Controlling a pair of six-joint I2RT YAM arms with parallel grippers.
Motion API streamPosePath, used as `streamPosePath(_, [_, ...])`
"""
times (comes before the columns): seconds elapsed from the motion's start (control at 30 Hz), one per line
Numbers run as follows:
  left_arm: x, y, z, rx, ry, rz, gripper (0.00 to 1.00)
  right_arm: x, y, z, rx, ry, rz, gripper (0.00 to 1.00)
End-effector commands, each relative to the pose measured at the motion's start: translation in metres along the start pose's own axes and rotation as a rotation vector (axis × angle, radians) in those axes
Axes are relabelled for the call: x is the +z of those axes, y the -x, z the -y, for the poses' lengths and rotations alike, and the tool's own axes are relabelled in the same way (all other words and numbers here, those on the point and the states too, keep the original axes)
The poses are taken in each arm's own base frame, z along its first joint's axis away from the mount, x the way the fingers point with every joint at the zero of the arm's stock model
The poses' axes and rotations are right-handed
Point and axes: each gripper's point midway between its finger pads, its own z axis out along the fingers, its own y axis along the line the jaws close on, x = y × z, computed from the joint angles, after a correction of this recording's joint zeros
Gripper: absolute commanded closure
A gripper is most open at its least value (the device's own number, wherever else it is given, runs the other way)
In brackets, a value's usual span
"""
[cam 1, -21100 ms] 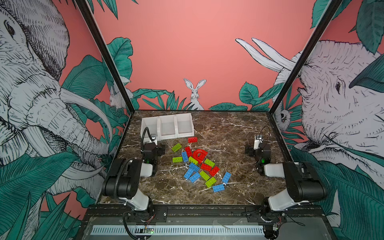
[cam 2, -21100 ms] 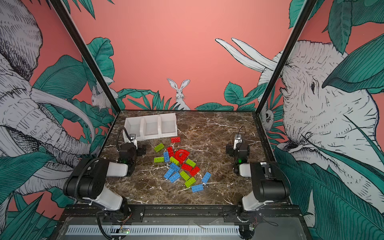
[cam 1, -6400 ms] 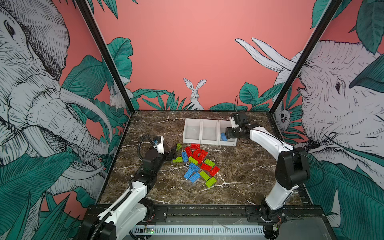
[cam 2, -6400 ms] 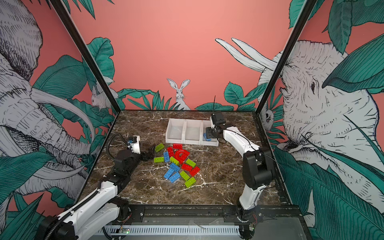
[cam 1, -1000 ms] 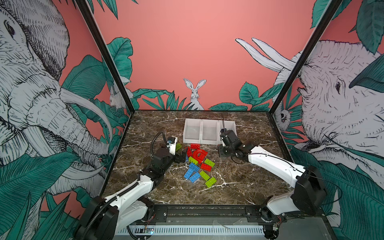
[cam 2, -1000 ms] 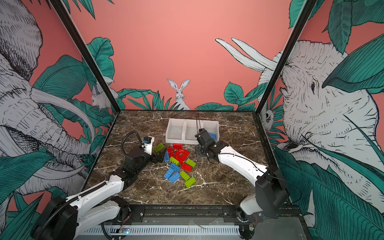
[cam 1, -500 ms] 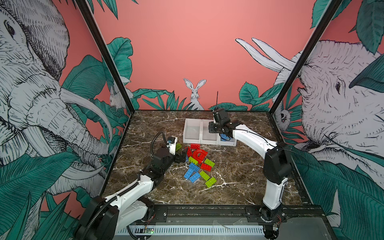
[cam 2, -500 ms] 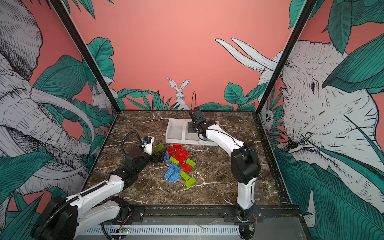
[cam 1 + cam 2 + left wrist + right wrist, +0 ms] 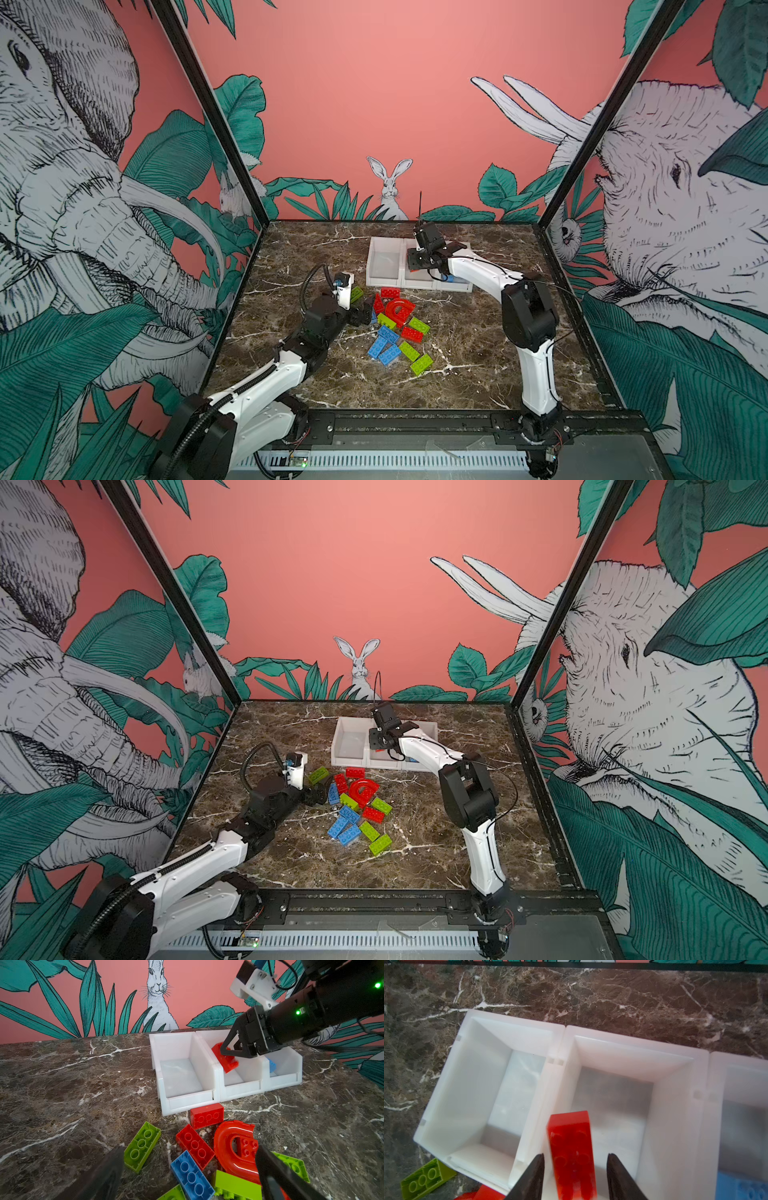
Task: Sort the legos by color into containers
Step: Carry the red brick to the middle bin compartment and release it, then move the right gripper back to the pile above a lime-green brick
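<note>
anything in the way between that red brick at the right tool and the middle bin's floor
Nothing visible. The red brick is between the right tool's parted jaws, over the middle bin, whose floor below looks bare. The blue brick lies in the next bin, walled off.

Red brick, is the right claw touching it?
Apart. The right wrist view shows white bin on both sides between the brick and the open claw.
</note>
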Motion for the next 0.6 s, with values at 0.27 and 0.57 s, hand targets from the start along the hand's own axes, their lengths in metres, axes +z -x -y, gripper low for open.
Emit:
streamPosePath(0.27, [-0.004,0.007,0.003,-0.008,-0.011,0.030,0.01,-0.085,-0.025,-0.026,-0.194,0.158,-0.046,0.38])
streamPosePath(0.57, [-0.003,0.004,-0.001,-0.010,0.005,0.024,0.01,-0.149,-0.146,0.022,-0.270,0.098,-0.216,0.46])
